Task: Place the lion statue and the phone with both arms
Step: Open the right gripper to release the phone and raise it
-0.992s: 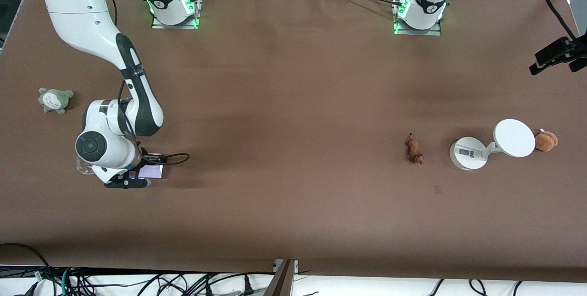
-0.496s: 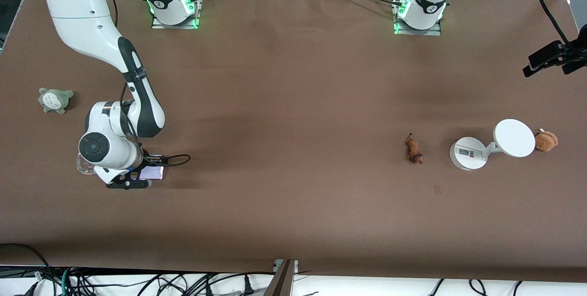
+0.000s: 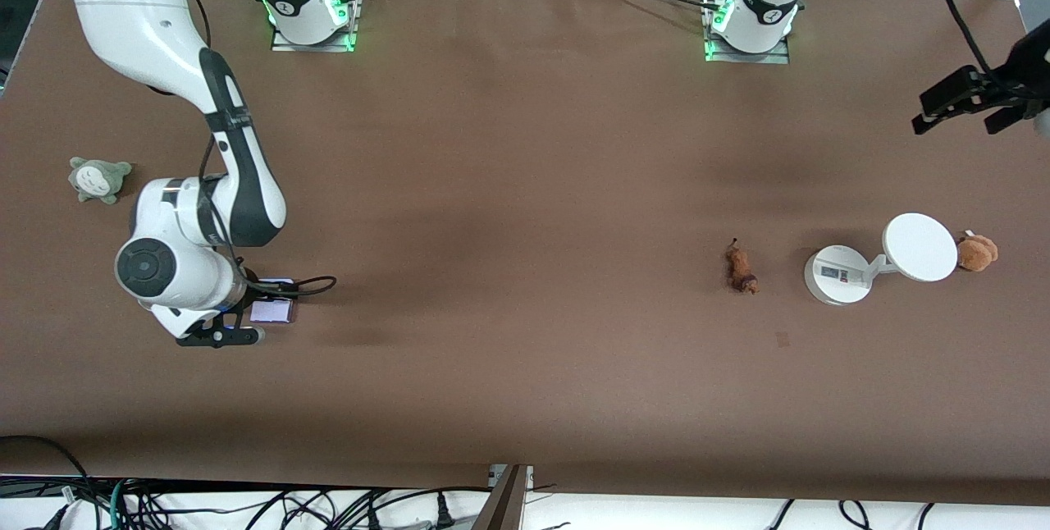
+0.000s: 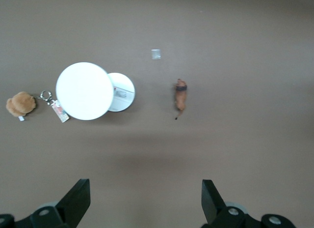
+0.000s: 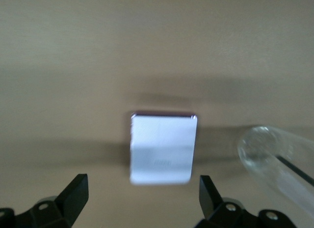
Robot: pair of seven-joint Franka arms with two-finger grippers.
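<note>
The phone (image 3: 271, 311) lies flat on the table near the right arm's end; in the right wrist view (image 5: 163, 148) it is a pale lavender-white rectangle. My right gripper (image 3: 225, 322) hangs beside and just above it, open and empty (image 5: 142, 191), with the phone just off the fingertips. The lion statue (image 3: 741, 267) lies on the table toward the left arm's end and shows in the left wrist view (image 4: 180, 95). My left gripper (image 3: 972, 99) is open and empty (image 4: 144, 191), high over the table's edge at the left arm's end.
A white round stand (image 3: 837, 274) with a disc (image 3: 919, 247) stands beside the lion statue, with a tan plush toy (image 3: 976, 252) next to it. A grey-green plush toy (image 3: 98, 177) sits near the right arm's end. A clear round object (image 5: 260, 149) lies by the phone.
My right hand has drawn back from the phone toward the right arm's end of the table, uncovering more of it. My left gripper has drifted inward over the table. The phone and lion have not moved.
</note>
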